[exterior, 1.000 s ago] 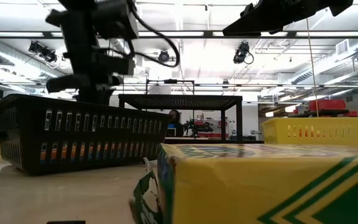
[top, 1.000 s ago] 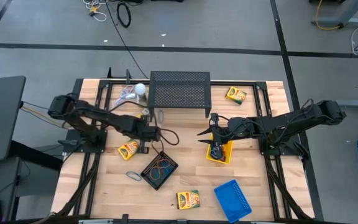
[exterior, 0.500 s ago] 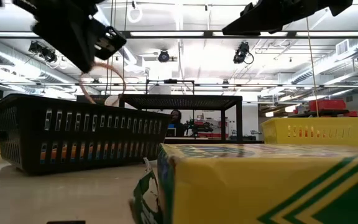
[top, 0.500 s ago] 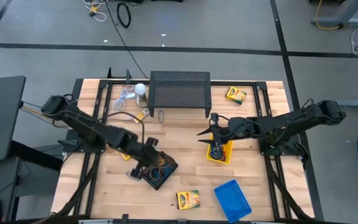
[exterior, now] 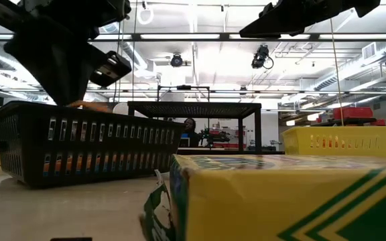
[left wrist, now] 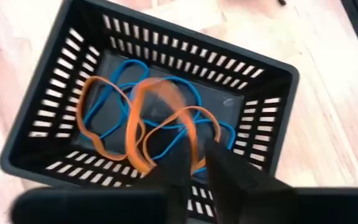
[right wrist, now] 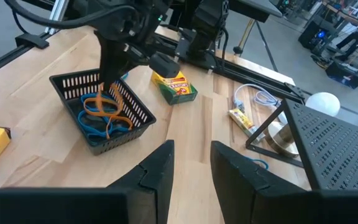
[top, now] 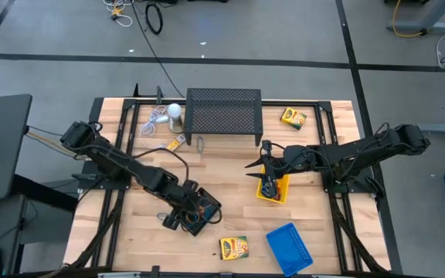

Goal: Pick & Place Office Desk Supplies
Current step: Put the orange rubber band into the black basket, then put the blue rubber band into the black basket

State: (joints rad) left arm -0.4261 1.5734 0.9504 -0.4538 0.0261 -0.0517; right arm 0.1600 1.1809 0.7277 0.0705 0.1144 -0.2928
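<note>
1. Wooden table (top: 230, 166) carried the supplies, with a grey floor around it and a bright hall behind in the low view
2. Left gripper (top: 190, 208) hung over the black tray (top: 200, 213), its fingers (left wrist: 229, 174) close together and pinching an orange band (left wrist: 160, 118) that drooped into the tray
3. Inside the black tray lay more loops, blue bands (left wrist: 166, 140) under orange ones
4. A loose band (top: 163, 218) lay on the wood just beside the black tray, on the side away from the yellow tray (top: 273, 190)
5. Right gripper (top: 266, 184) sat over the yellow tray, well apart from the black tray; its fingers (right wrist: 160, 171) stood apart with a gap between them
6. One crayon box (top: 234, 247) lay near the black tray toward the table's front edge, and it filled the low view's foreground (exterior: 280, 197)
7. A second box (top: 293, 117) lay far from the black tray, beside the black mesh stand (top: 223, 114)
8. A third box (right wrist: 174, 85) showed in the right wrist view just beyond the black tray
9. The blue tray (top: 290, 246) lay beside the front crayon box, farther from the black tray
</note>
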